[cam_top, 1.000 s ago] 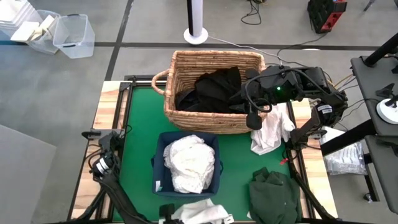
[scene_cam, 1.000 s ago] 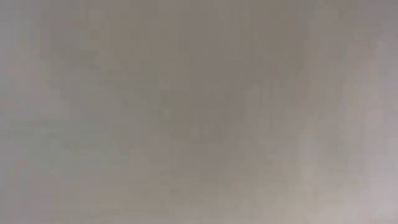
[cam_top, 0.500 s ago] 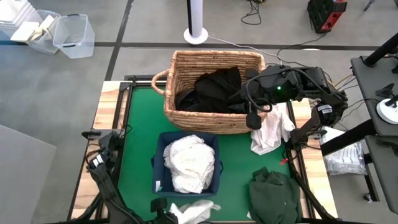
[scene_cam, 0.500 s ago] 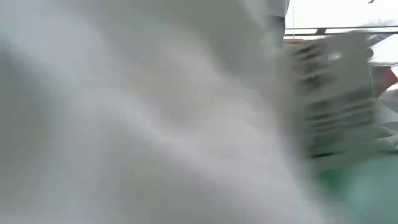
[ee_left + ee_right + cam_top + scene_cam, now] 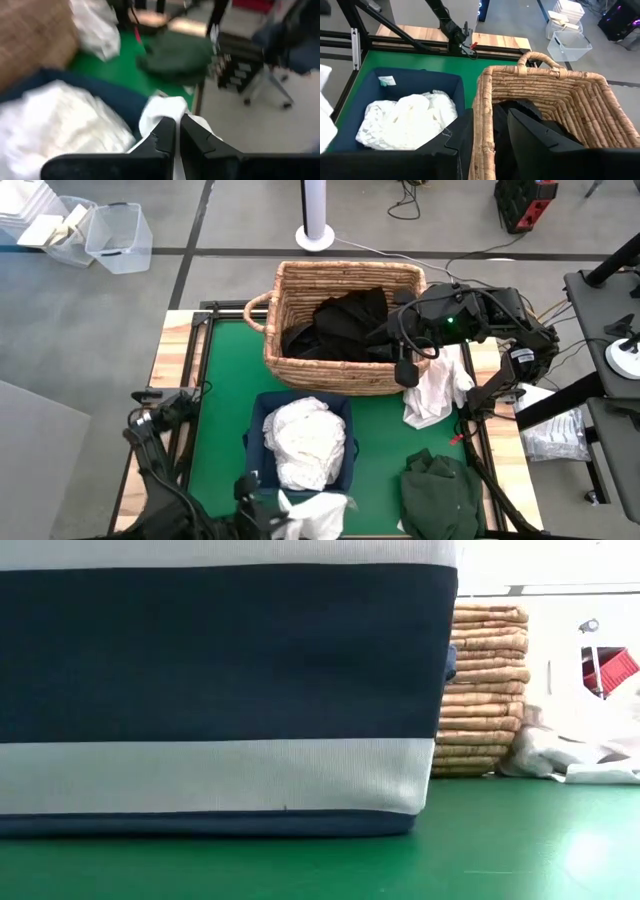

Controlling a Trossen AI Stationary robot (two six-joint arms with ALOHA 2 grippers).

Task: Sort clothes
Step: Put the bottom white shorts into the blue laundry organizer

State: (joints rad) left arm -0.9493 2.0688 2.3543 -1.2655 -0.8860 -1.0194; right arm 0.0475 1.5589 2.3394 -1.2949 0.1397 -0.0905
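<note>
The step in hand appeared to be the transfer of a white garment to the navy blue bin, which already held a heap of white clothes. The left gripper was clenched on a fold of that garment, fingers nearly together with cloth pinched between them, and stood at the bin's near edge at the front of the table, with the garment hanging just outside the rim. The next move, as judged, called for carrying the garment over the rim and above the white heap before letting go, high enough that the trailing cloth would not catch on the bin wall. The right gripper sat at the rim of the wicker basket, its fingers set a little apart over the opening and holding nothing that could be made out; black clothes lay inside the basket. Another white garment lay on the green mat near the right arm, and a dark green garment lay at the front right, both unsorted.
</note>
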